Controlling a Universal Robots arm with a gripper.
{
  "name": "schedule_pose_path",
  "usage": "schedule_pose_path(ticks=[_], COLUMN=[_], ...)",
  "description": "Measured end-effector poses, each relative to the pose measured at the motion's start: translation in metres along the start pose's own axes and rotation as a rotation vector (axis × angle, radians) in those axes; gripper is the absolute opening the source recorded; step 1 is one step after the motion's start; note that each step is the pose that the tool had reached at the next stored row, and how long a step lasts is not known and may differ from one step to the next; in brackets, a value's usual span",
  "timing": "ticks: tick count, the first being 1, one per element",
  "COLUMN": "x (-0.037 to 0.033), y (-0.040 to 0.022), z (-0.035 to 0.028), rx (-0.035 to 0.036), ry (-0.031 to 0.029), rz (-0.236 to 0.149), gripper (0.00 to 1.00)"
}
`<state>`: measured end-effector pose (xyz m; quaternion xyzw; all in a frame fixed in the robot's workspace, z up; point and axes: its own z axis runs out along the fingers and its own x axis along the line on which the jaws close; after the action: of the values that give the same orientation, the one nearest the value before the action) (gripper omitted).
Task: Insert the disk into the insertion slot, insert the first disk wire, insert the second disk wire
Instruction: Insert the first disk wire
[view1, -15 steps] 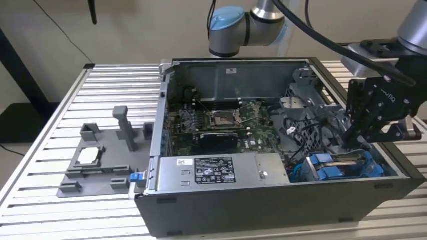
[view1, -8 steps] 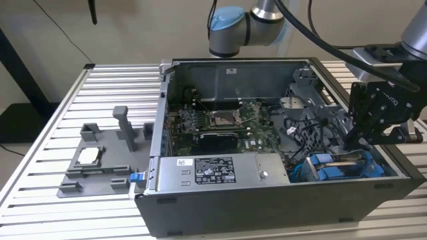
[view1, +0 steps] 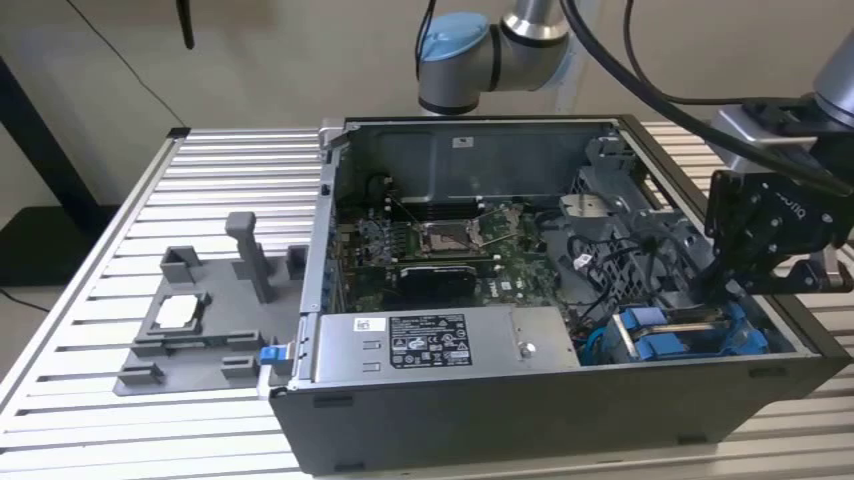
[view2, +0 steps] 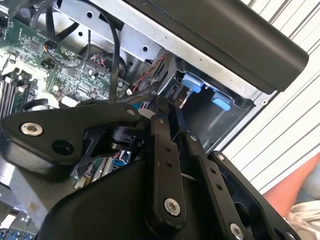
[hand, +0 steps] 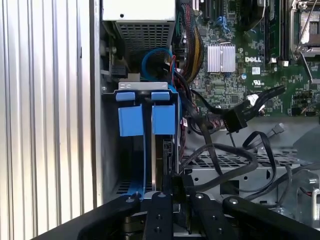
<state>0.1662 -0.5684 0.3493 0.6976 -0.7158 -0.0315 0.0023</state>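
Note:
The disk stands on edge inside the insertion slot, the grey metal cage at the case's front corner on the exterior view's right. Its blue carrier tab shows at the cage's far end. My gripper sits at the disk's near end, fingers closed on a black disk wire's plug. From outside, the gripper dips into the case just above the blue carrier. In the second wrist view the fingertips point at the cage. A loose black cable with a connector lies beside the cage.
A second blue-tabbed carrier sits beside the disk in the cage. The grey power-supply box fills the case's front, with the motherboard behind it. Black cables loop next to the cage. A grey fixture lies on the slatted table.

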Motion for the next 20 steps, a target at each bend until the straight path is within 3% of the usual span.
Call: schedule_pose_path(ticks=[9,20], x=[0.0003,0.0008], y=[-0.002,-0.0031], z=[0.0065,0.0091], rx=[-0.0001,0.0001], ry=[-0.0013,-0.0013], rz=[0.0,0.002], gripper=[0.19,0.19])
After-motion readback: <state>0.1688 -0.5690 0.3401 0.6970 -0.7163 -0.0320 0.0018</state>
